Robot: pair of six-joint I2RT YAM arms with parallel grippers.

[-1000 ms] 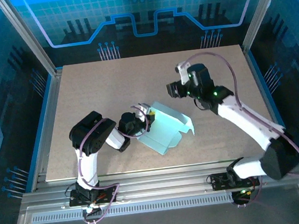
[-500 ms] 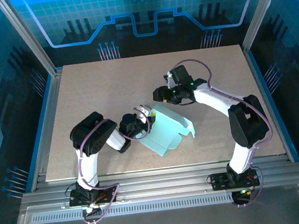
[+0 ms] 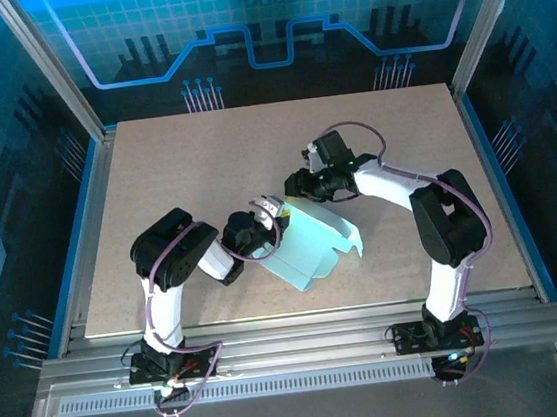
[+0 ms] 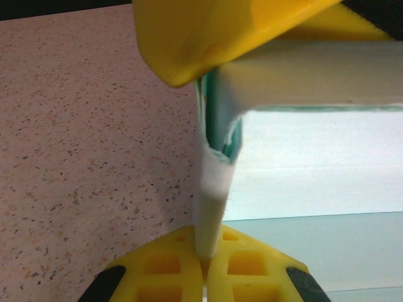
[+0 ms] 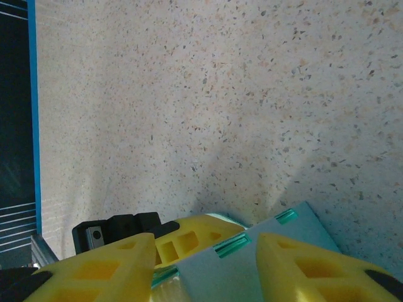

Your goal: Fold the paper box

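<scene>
Table [image 3: 172,160]: speckled beige top, both arms reaching in to its middle. Paper box [image 3: 315,243]: pale mint card, partly folded, lying at the tips of both grippers, with a flap raised along its right side.

Left gripper [image 4: 205,267]: pressed together on a thin upright strip of the card, which rises straight out of the pinch. Its pads [image 4: 249,267] are yellow and pocketed, with no gap beyond the card's thickness. The rest of the sheet spreads to the right of the pinch.

Right gripper [image 5: 201,267]: about half parted, not clamping. A corner of the card sits between its fingers [image 5: 101,267], nearer the right-hand one. Can't tell if either pad touches it. The left gripper's yellow tip sits in the same gap, on the left-hand side.

Left wrist view gives the pinch itself, plus a right-arm finger [image 4: 208,38] lying on the card's top fold. Right wrist view gives the open gap and what's inside it. Top view gives both sets of tips just beside each other at the box's far-left corner.
</scene>
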